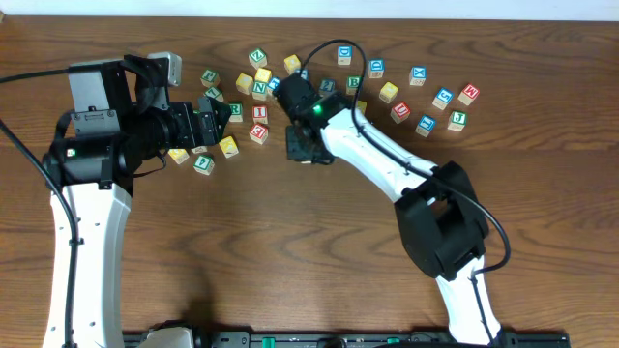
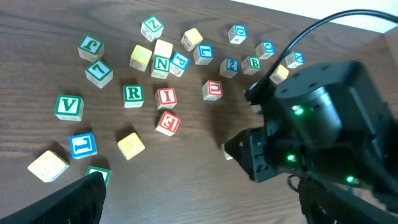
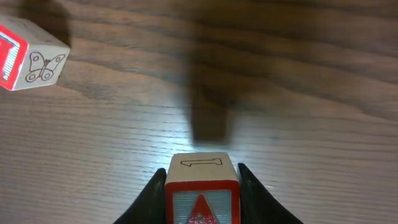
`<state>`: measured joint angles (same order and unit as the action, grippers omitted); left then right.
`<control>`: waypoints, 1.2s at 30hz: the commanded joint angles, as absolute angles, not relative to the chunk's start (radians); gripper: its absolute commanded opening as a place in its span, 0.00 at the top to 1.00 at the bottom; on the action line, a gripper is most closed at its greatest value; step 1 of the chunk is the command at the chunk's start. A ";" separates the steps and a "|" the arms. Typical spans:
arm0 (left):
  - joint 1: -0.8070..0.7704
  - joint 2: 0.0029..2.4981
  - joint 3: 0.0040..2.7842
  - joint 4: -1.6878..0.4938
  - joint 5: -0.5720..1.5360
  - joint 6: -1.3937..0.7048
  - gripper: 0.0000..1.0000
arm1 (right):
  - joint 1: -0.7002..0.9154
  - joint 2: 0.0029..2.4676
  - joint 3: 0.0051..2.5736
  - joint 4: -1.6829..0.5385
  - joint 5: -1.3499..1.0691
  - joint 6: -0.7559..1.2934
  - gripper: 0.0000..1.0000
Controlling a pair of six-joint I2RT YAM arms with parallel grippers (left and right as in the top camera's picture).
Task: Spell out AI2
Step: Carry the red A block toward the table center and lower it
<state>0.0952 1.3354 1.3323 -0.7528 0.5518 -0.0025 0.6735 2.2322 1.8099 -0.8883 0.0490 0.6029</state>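
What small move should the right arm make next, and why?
Probably lower straight down and set the cube on the wood before opening. The right gripper is shut on the red A cube, and the shadow lying apart from it on the table suggests it hangs above the surface. The wood just ahead is bare; the butterfly cube sits far left.

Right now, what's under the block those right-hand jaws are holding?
Only bare wooden table and a dark shadow show past the block. The spot directly beneath is covered by the block.
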 commanded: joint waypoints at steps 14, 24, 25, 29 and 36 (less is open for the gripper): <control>0.094 1.347 1.346 -0.755 0.564 0.004 0.02 | 0.668 2.301 1.814 -0.846 0.118 0.685 0.76; 0.094 1.347 1.346 -0.755 0.564 0.004 0.02 | 0.668 2.306 1.814 -0.830 0.137 0.702 0.74; 0.094 1.346 1.346 -0.755 0.564 0.004 0.02 | 0.667 2.309 1.814 -0.825 0.137 0.702 0.73; 0.094 1.346 1.346 -0.755 0.564 0.004 0.03 | 0.666 2.309 1.814 -0.826 0.136 0.702 0.73; 0.094 1.346 1.346 -0.755 0.564 0.004 0.02 | 0.667 2.309 1.814 -0.826 0.136 0.702 0.58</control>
